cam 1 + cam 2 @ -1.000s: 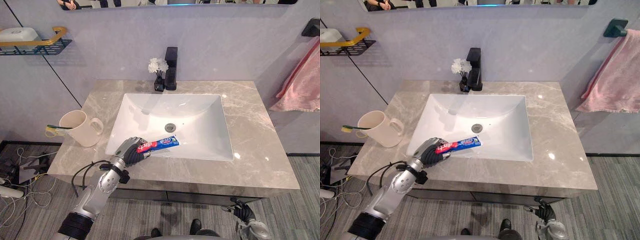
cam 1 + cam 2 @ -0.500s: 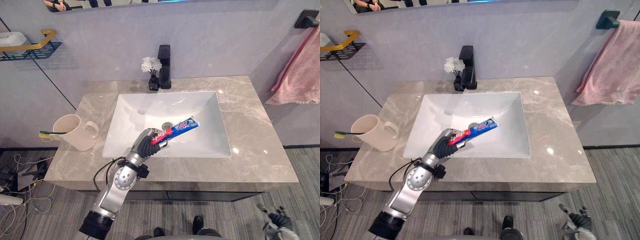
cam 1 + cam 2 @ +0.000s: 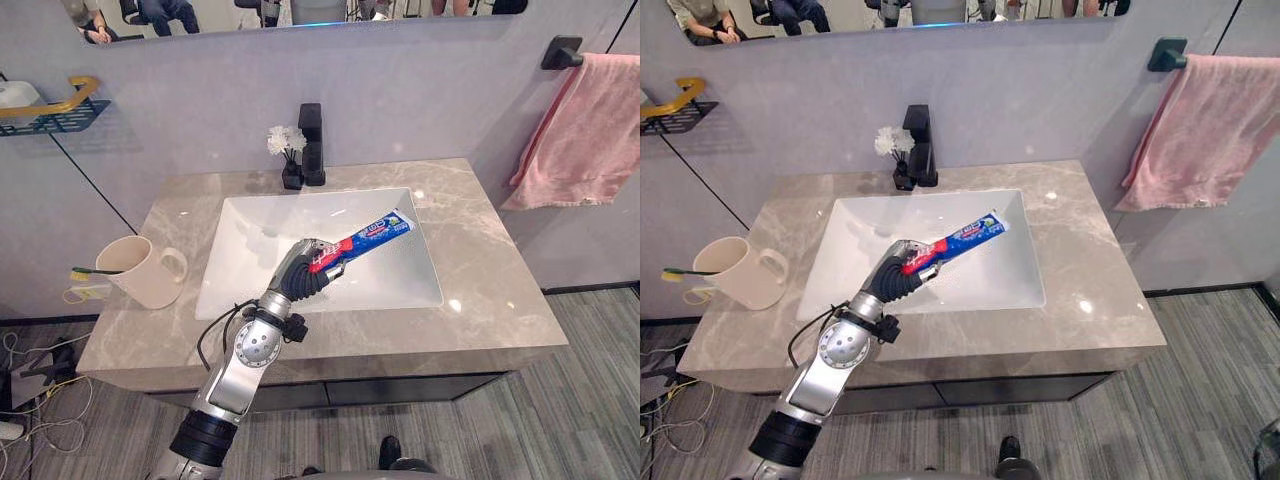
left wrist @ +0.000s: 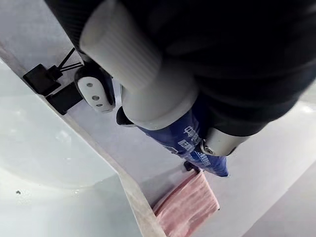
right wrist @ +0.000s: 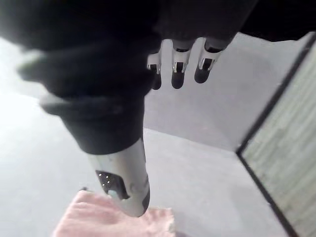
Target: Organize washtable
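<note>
Left robot hand (image 3: 300, 275) gripped toothpaste tube (image 3: 378, 229) over sink (image 3: 240, 250), tube pointing toward 2 o'clock; right robot hand (image 5: 123, 182) relaxed, empty.

Grey marble washtable (image 3: 490, 275), white sink (image 3: 258, 228) inset, cream mug (image 3: 140, 272) left, black faucet (image 3: 312, 145), flower vase (image 3: 291, 172) behind

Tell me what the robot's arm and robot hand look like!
The left arm is shiny silver-grey tubes with a round joint and a black band lower down. The left robot hand wears a dark ribbed cover. The right robot hand has silver fingers with dark tips under the same dark cover.
</note>
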{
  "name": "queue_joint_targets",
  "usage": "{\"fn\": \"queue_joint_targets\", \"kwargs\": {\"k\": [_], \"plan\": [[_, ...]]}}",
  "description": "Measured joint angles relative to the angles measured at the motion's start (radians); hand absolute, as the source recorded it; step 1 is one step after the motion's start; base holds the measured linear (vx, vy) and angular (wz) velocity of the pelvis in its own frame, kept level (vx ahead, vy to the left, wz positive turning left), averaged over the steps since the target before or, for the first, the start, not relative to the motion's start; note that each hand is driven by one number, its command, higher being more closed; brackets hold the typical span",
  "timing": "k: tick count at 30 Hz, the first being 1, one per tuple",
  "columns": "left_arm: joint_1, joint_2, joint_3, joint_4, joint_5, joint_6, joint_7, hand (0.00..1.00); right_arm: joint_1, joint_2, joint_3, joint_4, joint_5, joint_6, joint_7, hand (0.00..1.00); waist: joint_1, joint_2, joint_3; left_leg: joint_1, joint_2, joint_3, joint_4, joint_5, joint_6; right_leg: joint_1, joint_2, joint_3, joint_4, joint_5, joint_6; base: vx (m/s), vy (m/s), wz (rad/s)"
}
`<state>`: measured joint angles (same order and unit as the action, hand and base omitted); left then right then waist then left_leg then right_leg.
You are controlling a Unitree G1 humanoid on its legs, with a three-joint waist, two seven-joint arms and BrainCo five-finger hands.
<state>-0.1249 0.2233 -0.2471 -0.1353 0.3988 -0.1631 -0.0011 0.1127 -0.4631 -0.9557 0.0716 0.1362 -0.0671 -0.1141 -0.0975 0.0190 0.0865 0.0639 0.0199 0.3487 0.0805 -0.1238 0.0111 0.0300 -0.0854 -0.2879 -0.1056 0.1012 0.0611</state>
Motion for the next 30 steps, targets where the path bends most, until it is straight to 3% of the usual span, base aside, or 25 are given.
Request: {"fn": "queue_joint_targets", "kwargs": {"k": [2,6,10,15,20,30], "plan": [[0.009,0.000,0.017,-0.019,0.000,0.000,-0.001,1.00,-0.039,-0.041,0.042,-0.064,0.001,-0.017,0.000,0.00,0.000,0.001,0.000,0.001,0.001,0.010,0.009,-0.008,0.000,-0.001,0.000,0.012,0.000,0.001,0.002,-0.01,0.028,-0.17],[0.037,0.001,0.019,-0.034,-0.003,-0.001,-0.007,1.00,-0.169,-0.116,0.213,-0.168,0.040,-0.102,0.008,0.00,0.000,0.008,-0.006,-0.002,0.000,0.013,0.024,-0.016,0.003,0.000,-0.003,0.016,0.000,0.004,0.005,0.00,0.026,-0.04],[0.040,0.001,-0.004,-0.038,-0.027,-0.001,-0.020,1.00,-0.268,-0.124,0.435,-0.222,0.150,-0.162,0.068,0.00,0.030,0.004,-0.008,-0.005,-0.001,0.006,0.026,-0.016,0.003,0.000,-0.004,0.011,0.000,0.007,0.002,0.00,0.013,0.06],[0.040,0.013,-0.028,-0.085,-0.051,-0.006,-0.019,1.00,-0.317,-0.120,0.613,-0.252,0.283,-0.169,0.179,0.00,0.059,0.003,-0.009,-0.015,-0.006,-0.033,0.030,-0.014,0.007,0.011,-0.009,-0.024,0.000,0.009,0.003,0.02,0.014,0.21],[0.040,0.016,-0.030,-0.087,-0.075,-0.009,-0.013,1.00,-0.375,-0.085,0.710,-0.253,0.370,-0.170,0.222,0.00,0.062,0.000,-0.011,-0.013,-0.013,-0.050,0.026,-0.007,0.017,0.020,-0.016,-0.043,0.000,0.009,0.004,-0.01,0.024,0.12],[0.038,0.009,-0.003,-0.121,-0.078,-0.009,0.076,1.00,-0.378,0.048,0.904,-0.251,0.549,-0.125,0.294,0.00,0.082,-0.004,-0.012,0.003,-0.027,-0.061,-0.012,0.021,0.026,0.026,-0.027,-0.061,-0.001,0.012,0.007,-0.03,0.022,0.04]]}}
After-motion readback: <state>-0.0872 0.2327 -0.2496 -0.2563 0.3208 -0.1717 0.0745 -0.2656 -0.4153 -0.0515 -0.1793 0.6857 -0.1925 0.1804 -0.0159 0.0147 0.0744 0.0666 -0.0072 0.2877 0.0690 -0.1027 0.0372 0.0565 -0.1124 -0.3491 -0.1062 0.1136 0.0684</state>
